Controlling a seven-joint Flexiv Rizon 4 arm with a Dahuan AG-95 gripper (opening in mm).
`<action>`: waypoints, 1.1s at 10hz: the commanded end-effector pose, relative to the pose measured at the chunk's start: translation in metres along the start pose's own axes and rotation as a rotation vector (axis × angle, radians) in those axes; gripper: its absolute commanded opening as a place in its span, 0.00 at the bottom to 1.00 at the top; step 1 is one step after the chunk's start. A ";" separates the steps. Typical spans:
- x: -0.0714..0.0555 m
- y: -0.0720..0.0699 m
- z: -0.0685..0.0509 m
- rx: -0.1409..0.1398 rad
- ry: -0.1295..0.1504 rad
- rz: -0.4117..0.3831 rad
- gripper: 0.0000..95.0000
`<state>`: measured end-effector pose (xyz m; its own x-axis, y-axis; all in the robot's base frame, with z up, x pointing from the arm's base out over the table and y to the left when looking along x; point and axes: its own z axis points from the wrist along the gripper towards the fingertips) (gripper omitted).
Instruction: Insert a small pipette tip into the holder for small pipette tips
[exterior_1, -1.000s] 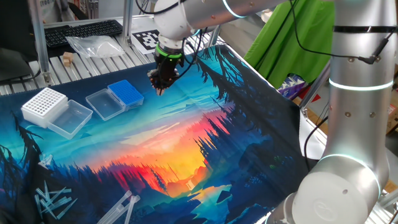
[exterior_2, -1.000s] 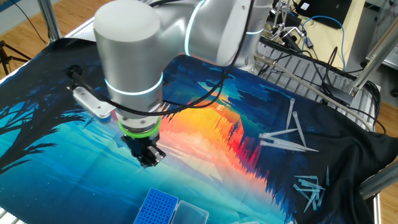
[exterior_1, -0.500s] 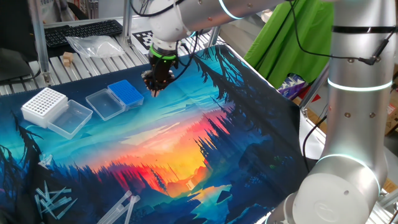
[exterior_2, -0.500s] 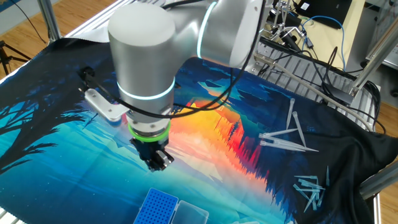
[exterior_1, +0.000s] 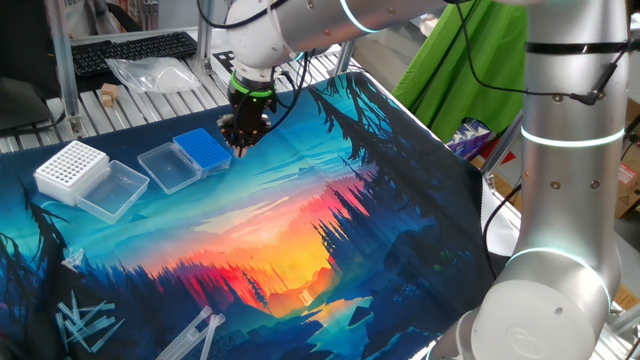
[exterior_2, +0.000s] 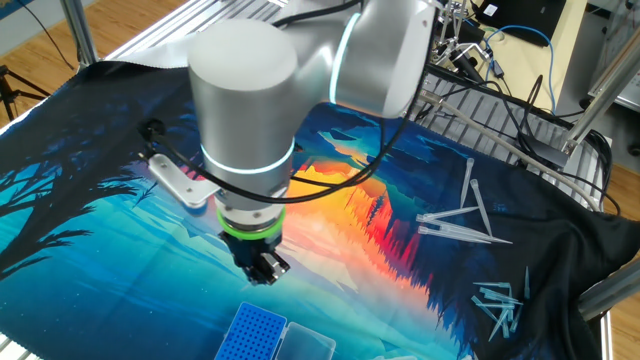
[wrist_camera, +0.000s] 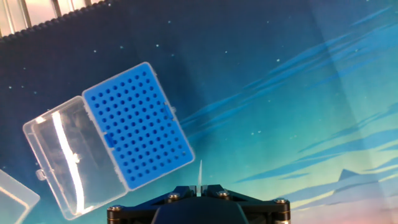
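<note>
The holder for small pipette tips (wrist_camera: 137, 124) is a blue rack with a fine grid of holes; its clear lid (wrist_camera: 65, 155) lies open to its left. My gripper (wrist_camera: 199, 186) is shut on a small pipette tip (wrist_camera: 200, 171), a thin clear sliver that points down just off the rack's right edge. In one fixed view the gripper (exterior_1: 240, 143) hangs just right of the holder (exterior_1: 203, 150). In the other fixed view the gripper (exterior_2: 265, 272) hovers above the holder (exterior_2: 250, 332).
A larger white rack (exterior_1: 70, 166) with its own clear lid (exterior_1: 112, 190) stands left of the blue one. Loose tips lie scattered on the printed mat (exterior_1: 85, 322) (exterior_2: 462, 222). A keyboard (exterior_1: 130, 48) and a plastic bag (exterior_1: 152, 72) sit beyond the mat.
The arm has carried the shut gripper and its tip sideways over the mat, closer to the blue holder. The grip stays the same.
</note>
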<state>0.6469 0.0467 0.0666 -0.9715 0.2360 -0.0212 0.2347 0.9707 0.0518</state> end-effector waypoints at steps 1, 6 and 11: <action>0.002 0.005 -0.001 0.002 -0.001 0.007 0.00; 0.002 0.015 0.004 0.002 -0.004 0.026 0.00; -0.003 0.020 0.004 0.003 -0.007 0.030 0.00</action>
<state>0.6543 0.0660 0.0645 -0.9629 0.2684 -0.0268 0.2669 0.9625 0.0485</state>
